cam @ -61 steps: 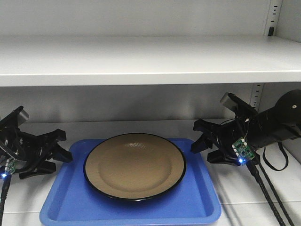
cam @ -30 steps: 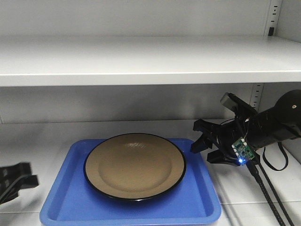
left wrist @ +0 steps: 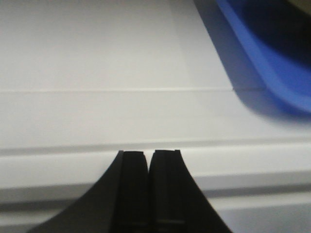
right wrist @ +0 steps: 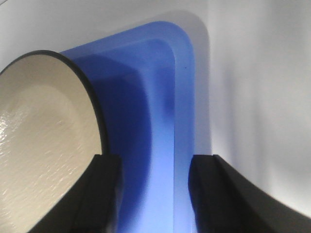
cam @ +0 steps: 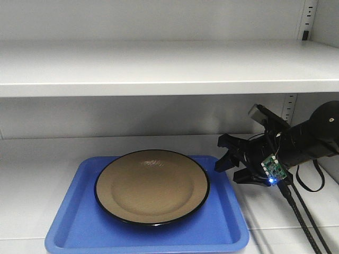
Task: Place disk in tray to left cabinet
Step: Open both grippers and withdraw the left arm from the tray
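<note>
- The right gripper (cam: pixel 229 161) sits at the right middle of the front-facing view, jaws spread apart and holding nothing. In the right wrist view its two dark fingers (right wrist: pixel 99 194) stand either side of the tray's right lip, so the lip runs between them, but no contact can be made out.
- The left gripper (left wrist: pixel 148 160) does not appear in the front-facing view. Its own camera shows the two fingers pressed together with only a thin seam between them, gripping nothing, above bare white shelf.
- From that left camera only a corner of the tray (left wrist: pixel 272 82) shows at the upper right of the frame, well apart from the fingertips.
- The blue tray (cam: pixel 222 222) lies flat on the lower shelf of the cabinet (cam: pixel 159 66), its long axis running left to right across the frame.
- The disk (cam: pixel 152 186) lies flat inside the tray, roughly centred, its black rim near the right gripper's inner finger.
- Judged from this, the load appears already placed; the right arm is the nearer one, and its way clear lies toward the right of the frame, away from the lip.
</note>
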Robot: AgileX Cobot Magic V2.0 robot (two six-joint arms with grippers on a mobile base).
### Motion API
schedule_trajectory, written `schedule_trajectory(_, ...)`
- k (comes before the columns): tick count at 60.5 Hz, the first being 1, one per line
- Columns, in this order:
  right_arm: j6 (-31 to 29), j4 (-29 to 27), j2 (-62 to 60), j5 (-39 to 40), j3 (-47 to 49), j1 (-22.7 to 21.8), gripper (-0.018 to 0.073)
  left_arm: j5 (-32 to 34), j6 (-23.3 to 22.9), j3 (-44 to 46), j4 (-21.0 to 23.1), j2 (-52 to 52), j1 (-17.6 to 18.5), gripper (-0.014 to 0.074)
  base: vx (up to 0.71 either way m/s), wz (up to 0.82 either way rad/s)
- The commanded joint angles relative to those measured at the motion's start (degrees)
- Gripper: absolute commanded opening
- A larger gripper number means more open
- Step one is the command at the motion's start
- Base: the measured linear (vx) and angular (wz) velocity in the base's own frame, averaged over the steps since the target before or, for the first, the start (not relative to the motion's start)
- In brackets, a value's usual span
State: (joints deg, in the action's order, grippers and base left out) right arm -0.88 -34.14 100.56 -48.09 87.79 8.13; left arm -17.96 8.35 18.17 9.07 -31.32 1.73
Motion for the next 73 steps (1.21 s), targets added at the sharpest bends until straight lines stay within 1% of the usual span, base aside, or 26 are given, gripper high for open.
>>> schedule_trajectory(1, -0.49, -1.87, -2.99, 2.29, 1.93, -0.16, 0.0396, 5.13, -0.6, -3.69, -3.91, 6.31, -0.25, -0.001, 0.0, 0.0)
schedule_trajectory(7, -0.49, -1.87, -2.99, 2.29, 1.93, -0.16, 0.0396, 5.13, -0.6, -8.68, -5.09, 13.61, -0.35, -0.0008, 0.0, 0.0)
schedule_trajectory(11, -0.49, -1.87, -2.99, 2.29, 1.93, -0.16, 0.0396, 5.13, -0.6, -12.04, -5.63, 18.22, -1.42, -0.0008, 0.0, 0.0)
schedule_trajectory(19, -0.49, -1.87, -2.99, 2.29, 1.93, -0.16, 0.0396, 5.37, -0.6, -17.17, -5.5, 27.34, -4.9, -0.0008, 0.0, 0.0)
schedule_trajectory(22, -0.49, -1.87, -2.99, 2.29, 1.93, -0.16, 0.0396, 5.55, -0.82, -18.79, -5.42, 31.02, -5.49, -0.0008, 0.0, 0.0)
schedule_trajectory(24, -0.49, -1.87, -2.99, 2.29, 1.93, -0.16, 0.0396, 5.93, -1.74, -20.18, -5.36, 33.51, -5.56, -0.0008, 0.0, 0.0)
schedule_trajectory(26, -0.49, -1.87, -2.99, 2.39, 1.93, -0.16, 0.0396, 7.23, -2.82, -21.11, -5.37, 33.3, -5.56, -0.0008, 0.0, 0.0)
schedule_trajectory(31, -0.49, -2.08, -2.99, 1.98, 1.93, -0.16, 0.0396, 6.7, -5.03, -20.89, -5.51, 32.11, -5.2, -0.0008, 0.0, 0.0)
schedule_trajectory(41, -0.49, -2.02, -2.8, 1.41, 1.93, -0.16, 0.0396, 8.85, -5.03, -20.89, -5.46, 32.88, -3.52, -0.0007, 0.0, 0.0)
schedule_trajectory(73, -0.49, -2.03, -2.8, 1.22, 1.93, -0.16, 0.0396, 8.98, -5.03, -20.89, -5.46, 32.88, -3.57, -0.0006, 0.0, 0.0)
